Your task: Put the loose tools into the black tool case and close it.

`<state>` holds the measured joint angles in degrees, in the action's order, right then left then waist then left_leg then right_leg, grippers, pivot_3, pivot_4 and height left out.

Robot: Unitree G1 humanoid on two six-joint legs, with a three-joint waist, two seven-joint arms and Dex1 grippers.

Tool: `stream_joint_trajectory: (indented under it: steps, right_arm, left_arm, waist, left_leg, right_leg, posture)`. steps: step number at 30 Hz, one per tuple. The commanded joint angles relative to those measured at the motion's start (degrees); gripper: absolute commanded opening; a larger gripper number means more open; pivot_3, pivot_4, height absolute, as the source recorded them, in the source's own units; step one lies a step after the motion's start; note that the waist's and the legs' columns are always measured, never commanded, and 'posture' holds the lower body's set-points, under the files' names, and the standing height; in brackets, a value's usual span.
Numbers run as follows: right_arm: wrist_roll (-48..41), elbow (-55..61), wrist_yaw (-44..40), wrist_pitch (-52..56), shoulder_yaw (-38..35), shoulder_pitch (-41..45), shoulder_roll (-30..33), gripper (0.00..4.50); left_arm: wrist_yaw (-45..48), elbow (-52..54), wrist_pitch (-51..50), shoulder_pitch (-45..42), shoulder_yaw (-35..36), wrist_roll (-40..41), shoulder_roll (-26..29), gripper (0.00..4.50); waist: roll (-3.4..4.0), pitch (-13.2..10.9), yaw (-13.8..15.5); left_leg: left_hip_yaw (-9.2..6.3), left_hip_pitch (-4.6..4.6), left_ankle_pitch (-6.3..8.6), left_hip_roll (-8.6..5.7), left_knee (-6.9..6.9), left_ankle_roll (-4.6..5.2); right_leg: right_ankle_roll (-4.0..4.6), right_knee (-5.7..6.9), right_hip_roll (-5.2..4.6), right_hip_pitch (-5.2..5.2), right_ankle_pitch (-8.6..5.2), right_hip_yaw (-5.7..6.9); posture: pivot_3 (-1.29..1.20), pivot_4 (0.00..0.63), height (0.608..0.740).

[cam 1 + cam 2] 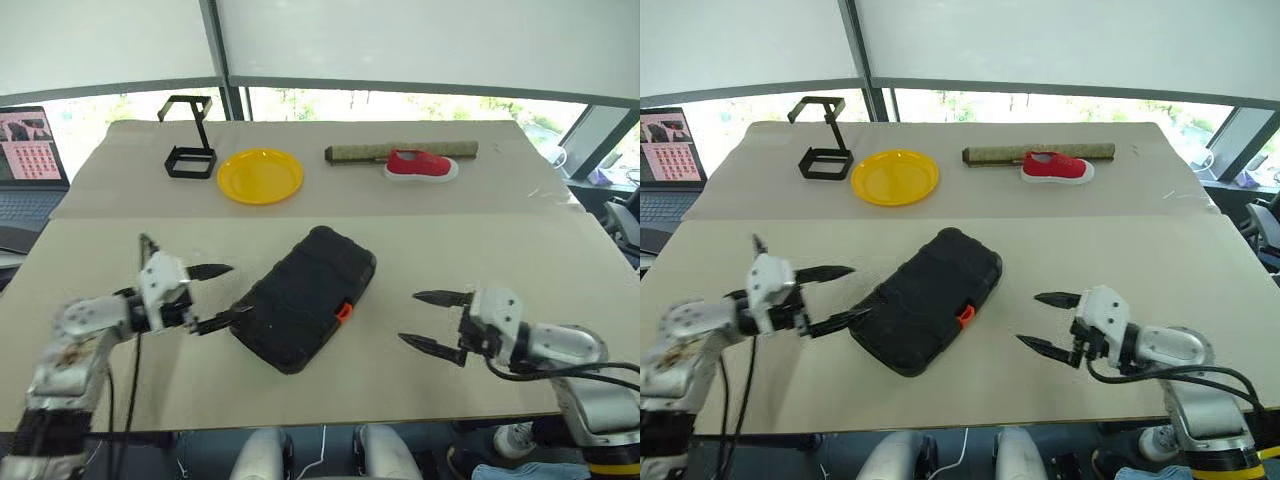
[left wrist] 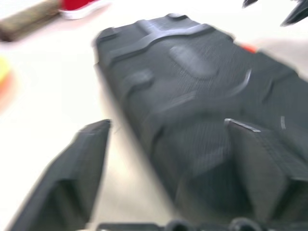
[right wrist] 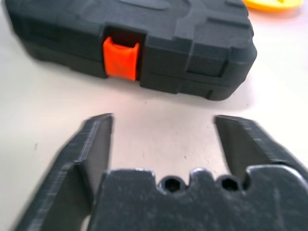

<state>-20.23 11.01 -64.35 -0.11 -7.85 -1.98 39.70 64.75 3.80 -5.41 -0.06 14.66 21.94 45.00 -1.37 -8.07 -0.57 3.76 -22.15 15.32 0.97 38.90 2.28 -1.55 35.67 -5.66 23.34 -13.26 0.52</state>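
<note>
Nearest the head camera, both grippers are hovering over the front part of the table (image 1: 560,260). On the robot's left, the left gripper (image 1: 215,296) is standing wide open with nothing between its fingers; its lower fingertip is reaching the near left edge of the black tool case (image 1: 305,298), though whether it is actually touching cannot be told. On the robot's right, the right gripper (image 1: 435,321) is also spreading its fingers wide and holding nothing, well apart from the case with bare table between them. The case is lying shut and flat in the middle of the table, turned diagonally, its small orange latch (image 1: 343,312) facing the right gripper. Farther back, a yellow plate (image 1: 260,176) is sitting just beside a black wire-frame stand (image 1: 190,150), and a red shoe (image 1: 421,165) is lying against a long brown bar (image 1: 400,151). A laptop (image 1: 30,160) is showing at the far left, off the table.

Looking along the left wrist, the two black fingers (image 2: 72,183) are standing far apart and gripping nothing; the case's textured shell (image 2: 202,96) is lying close in front of them, one finger overlapping it in the view, contact unclear.

Looking along the right wrist, the fingers (image 3: 91,144) are likewise spread wide and empty, with bare tabletop between them. Beyond them, the closed case (image 3: 192,43) is presenting its side wall, the orange latch (image 3: 121,58) sitting in its notch.
</note>
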Motion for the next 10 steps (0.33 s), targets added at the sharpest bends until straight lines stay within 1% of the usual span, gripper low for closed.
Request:
stream_joint_trajectory:
  steps: [1,5,6,8,10]
  right_arm:
    - [-1.2,-4.9,-3.2,-7.5,-2.1,1.1,0.6,4.48]
    - [-1.3,-9.0,-4.7,-10.1,-2.1,2.1,0.8,4.48]
    - [-1.0,-10.0,-4.7,-11.0,-2.2,2.3,0.8,4.48]
    - [-0.9,-11.1,-4.4,-11.8,-2.3,2.7,0.7,4.48]
    - [-1.1,-11.8,-4.2,-12.4,-2.5,2.9,0.8,4.48]
  left_arm:
    - [-3.0,-3.1,5.4,6.8,2.1,-4.7,-0.2,4.5]
    - [-6.0,-2.2,6.1,8.6,3.2,-4.3,-1.6,4.5]
    - [-6.8,-1.8,6.5,9.0,3.4,-4.2,-2.0,4.5]
    - [-7.7,-1.0,6.7,9.6,3.7,-3.7,-2.5,4.5]
    - [-8.5,-0.4,6.9,10.2,3.8,-3.8,-2.8,4.5]
  waist:
    - [0.2,-0.1,-0.1]
    - [-0.3,-0.5,0.9]
    - [-0.3,-0.5,1.2]
    - [-0.3,-0.5,1.4]
    - [-0.3,-0.5,1.4]
  left_leg:
    - [0.05,0.04,0.0,-0.01,-0.04,0.0]
    - [0.05,-0.23,-0.05,0.02,0.01,-0.06]
    - [0.04,-0.24,-0.05,0.02,0.03,-0.07]
    - [0.04,-0.27,-0.05,-0.01,0.02,-0.07]
    - [0.05,-0.31,-0.04,-0.03,0.0,-0.06]
  right_leg:
    - [0.0,-0.03,-0.04,-0.02,-0.01,-0.02]
    - [0.02,0.03,-0.09,0.25,-0.01,0.13]
    - [0.03,0.03,-0.14,0.3,0.01,0.15]
    - [0.0,0.03,-0.6,0.31,0.02,0.13]
    - [-0.02,0.03,-0.71,0.34,0.03,0.14]
  posture:
    - [0.0,0.15,0.74]
    - [0.0,0.15,0.74]
    - [0.0,0.15,0.74]
    - [0.0,0.15,0.74]
    - [0.0,0.15,0.74]
